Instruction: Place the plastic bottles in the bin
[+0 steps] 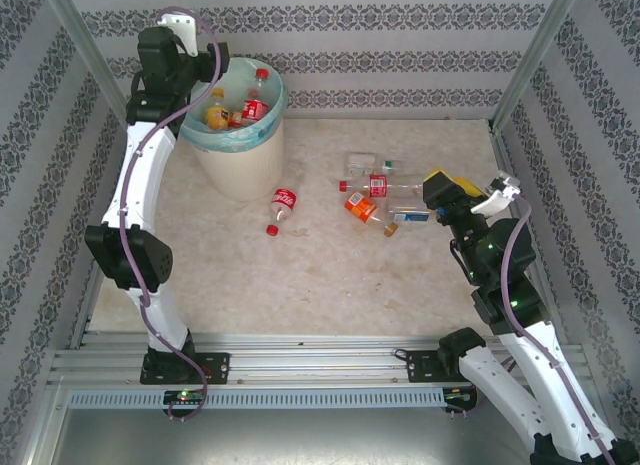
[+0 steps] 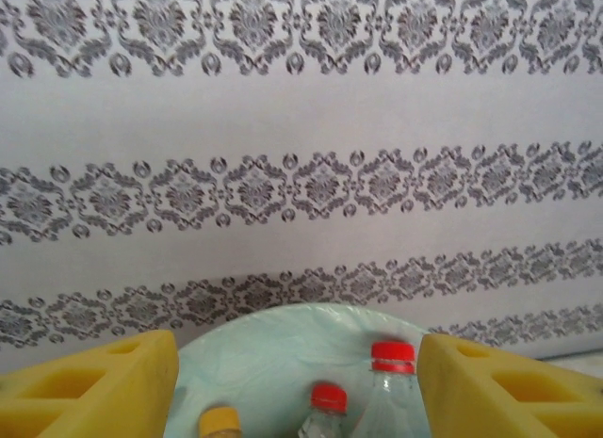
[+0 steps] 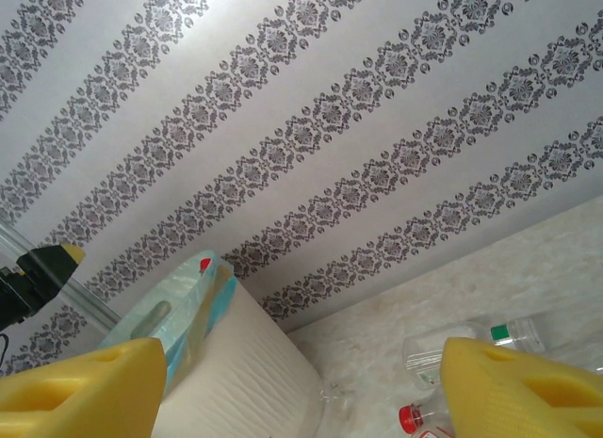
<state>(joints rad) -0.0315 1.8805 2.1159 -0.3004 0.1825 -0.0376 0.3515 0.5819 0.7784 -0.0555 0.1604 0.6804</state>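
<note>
Left pincer spread above bin, bottles inside below

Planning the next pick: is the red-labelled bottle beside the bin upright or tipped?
Tipped: the bottle lies flat on the table, red cap toward the near edge.

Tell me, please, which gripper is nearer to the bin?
Left. The left gripper hovers at the bin, over its left rim; the right gripper is well off to the right, beside the loose bottles.

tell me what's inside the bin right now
Three bottles poke up inside the bin: two red-capped bottles and a yellow-capped bottle. Their lower parts and anything beneath them are hidden by the bin's wall and by each other.
</note>
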